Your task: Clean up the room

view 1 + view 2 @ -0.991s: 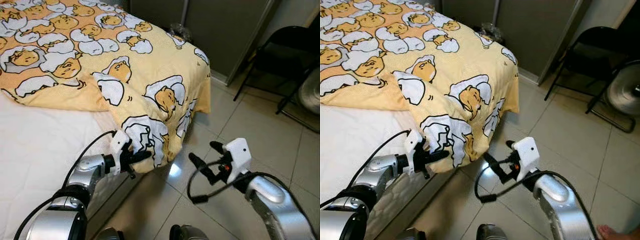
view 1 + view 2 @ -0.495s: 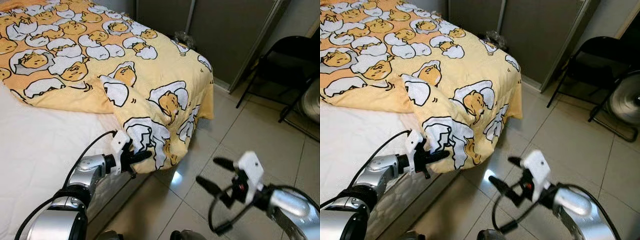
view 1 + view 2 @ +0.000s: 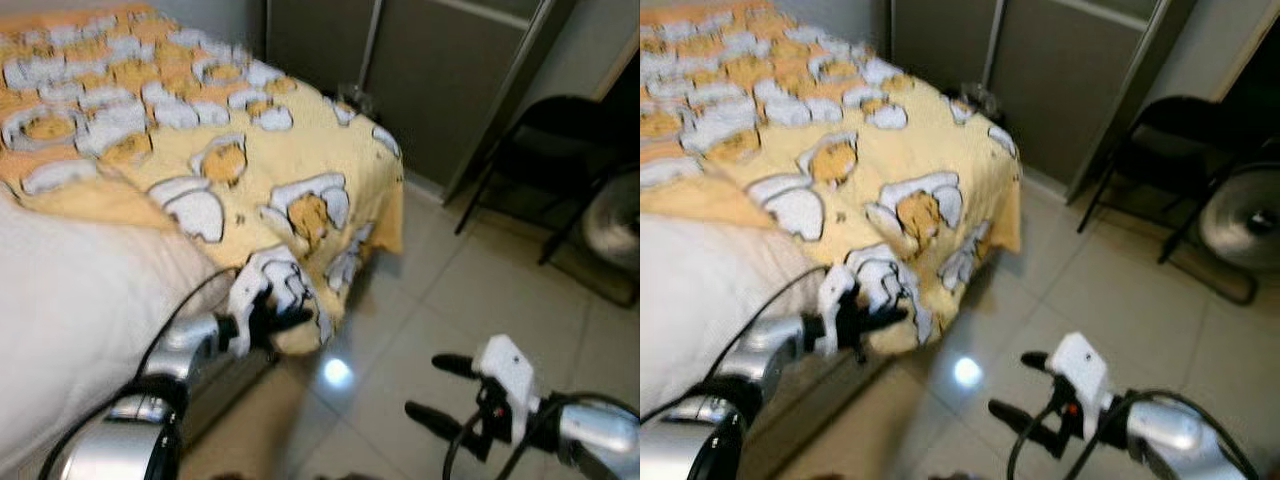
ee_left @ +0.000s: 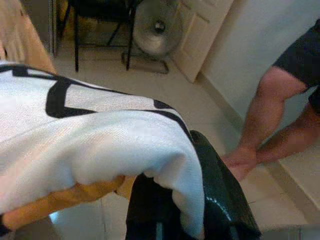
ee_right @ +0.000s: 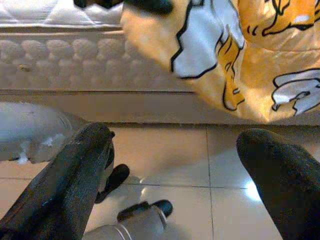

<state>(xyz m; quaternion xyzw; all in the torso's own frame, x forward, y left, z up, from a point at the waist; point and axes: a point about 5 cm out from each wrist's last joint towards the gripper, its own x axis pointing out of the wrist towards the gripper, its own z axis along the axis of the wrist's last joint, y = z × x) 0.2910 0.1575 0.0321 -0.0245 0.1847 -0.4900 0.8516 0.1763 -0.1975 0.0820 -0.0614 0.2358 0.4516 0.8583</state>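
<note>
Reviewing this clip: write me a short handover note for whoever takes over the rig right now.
Left tool: shut on the corner of the yellow quilt with the egg cartoon print, at the bed's edge.
Right tool: open, holding nothing, over the tiled floor.
The quilt covers the far part of the bed, a corner hanging over the edge; the white mattress is bare nearer the robot.
Done: corner gripped.
Left: probably spread the quilt over the mattress.
A person's legs stand nearby.

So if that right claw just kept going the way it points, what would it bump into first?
Probably the hanging corner of the yellow cartoon-print blanket, with the white mattress side just behind; the right gripper has open fingers, and only bare tiled floor lies between. Depth is uncertain.
</note>
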